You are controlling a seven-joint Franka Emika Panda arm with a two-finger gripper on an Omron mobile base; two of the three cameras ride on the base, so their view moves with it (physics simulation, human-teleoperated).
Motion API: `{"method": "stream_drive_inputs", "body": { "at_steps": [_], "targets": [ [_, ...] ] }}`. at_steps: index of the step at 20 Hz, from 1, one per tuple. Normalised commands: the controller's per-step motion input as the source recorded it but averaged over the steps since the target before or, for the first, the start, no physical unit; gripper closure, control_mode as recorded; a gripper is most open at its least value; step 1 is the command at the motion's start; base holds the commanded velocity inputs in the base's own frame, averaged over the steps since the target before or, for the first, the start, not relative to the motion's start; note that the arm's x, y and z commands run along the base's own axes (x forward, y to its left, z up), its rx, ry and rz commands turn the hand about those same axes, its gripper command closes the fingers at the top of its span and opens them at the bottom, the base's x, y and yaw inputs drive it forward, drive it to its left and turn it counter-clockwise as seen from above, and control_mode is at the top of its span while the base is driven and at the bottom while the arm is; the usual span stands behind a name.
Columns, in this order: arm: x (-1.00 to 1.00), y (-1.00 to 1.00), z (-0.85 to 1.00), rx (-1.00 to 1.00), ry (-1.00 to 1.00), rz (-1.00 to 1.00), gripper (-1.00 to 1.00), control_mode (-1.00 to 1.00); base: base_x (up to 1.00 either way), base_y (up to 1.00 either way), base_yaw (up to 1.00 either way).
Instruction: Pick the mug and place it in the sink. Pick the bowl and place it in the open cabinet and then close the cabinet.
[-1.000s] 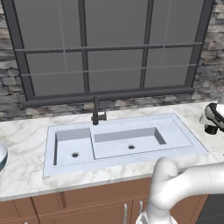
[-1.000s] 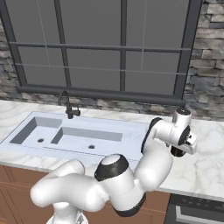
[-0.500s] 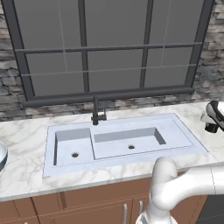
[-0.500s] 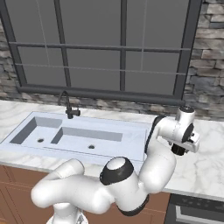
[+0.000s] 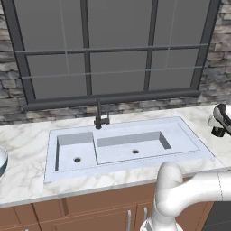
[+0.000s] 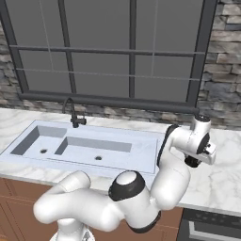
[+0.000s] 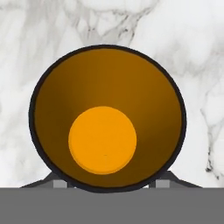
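We look straight down into the mug [image 7: 107, 118] just above the counter's [image 7: 197, 65] right end. Our gripper [image 7: 107, 186] grips its rim, starting to lift.

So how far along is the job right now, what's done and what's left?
Nothing looks finished: the sink holds no mug. In hand: the hand view looks straight down into the mug just off the marble counter, with the fingers gripping its rim. Left: carry it to the sink, then shelve the bowl and close the cabinet.
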Motion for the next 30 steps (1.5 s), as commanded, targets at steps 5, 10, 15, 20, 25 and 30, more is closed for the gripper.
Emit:
{"method": "stream_drive_inputs", "body": {
  "at_steps": [5,10,15,20,25,30],
  "targets": [
    [0.0,0.0,-0.29,0.0,0.0,0.0,1.0,-1.0,0.0,0.0,0.0],
    [-0.09,0.26,-0.22,-0.06,0.0,0.02,1.0,-1.0,0.0,0.0,0.0],
    [-0.39,0.53,-0.11,-0.11,0.0,0.07,1.0,-1.0,0.0,0.0,0.0],
    [-0.28,0.41,0.28,-0.01,-0.01,0.17,1.0,-1.0,0.0,0.0,0.0],
    [-0.19,0.53,0.96,0.0,-0.01,0.35,1.0,-1.0,0.0,0.0,0.0],
    [0.0,0.53,0.67,0.0,0.0,0.47,1.0,-1.0,0.0,0.0,0.0]
  ]
}}
